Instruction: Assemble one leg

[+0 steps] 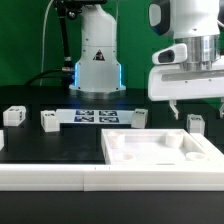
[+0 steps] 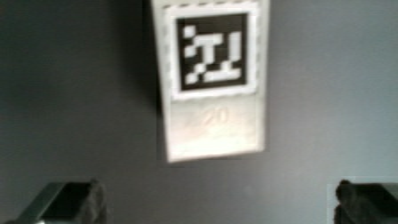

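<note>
My gripper hangs open at the exterior view's right, just above a short white square leg that lies on the black table behind the large white panel. In the wrist view that leg lies lengthwise below me, its black-and-white tag facing up. My gripper is open and empty. Its dark fingertips stand wide apart and clear of the leg. Three more white legs lie on the table: one near the middle and two at the exterior view's left.
The marker board lies flat in front of the robot base. The white panel has round recesses and fills the near right of the table. A white ledge runs along the front edge.
</note>
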Controlling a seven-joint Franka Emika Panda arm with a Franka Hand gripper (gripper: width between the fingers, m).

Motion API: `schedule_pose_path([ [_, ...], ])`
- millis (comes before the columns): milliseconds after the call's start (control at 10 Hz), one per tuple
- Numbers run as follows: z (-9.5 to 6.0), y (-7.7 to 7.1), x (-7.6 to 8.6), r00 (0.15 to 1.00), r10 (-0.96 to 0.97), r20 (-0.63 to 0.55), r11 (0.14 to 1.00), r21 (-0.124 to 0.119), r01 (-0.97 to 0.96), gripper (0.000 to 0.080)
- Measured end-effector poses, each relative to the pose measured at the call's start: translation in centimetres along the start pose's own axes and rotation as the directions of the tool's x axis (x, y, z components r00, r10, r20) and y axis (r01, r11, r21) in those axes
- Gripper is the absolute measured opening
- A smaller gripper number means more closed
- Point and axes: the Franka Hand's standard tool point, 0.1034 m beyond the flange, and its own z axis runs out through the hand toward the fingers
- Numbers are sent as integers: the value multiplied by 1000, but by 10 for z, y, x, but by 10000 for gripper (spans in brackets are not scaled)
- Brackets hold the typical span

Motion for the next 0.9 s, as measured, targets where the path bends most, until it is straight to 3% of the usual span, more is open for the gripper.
schedule_pose_path([
  [400,3,7,-2,976,-46,213,997,-58,60,648],
  [900,4,8,-1,881,-28,473,992,-98,84,648],
])
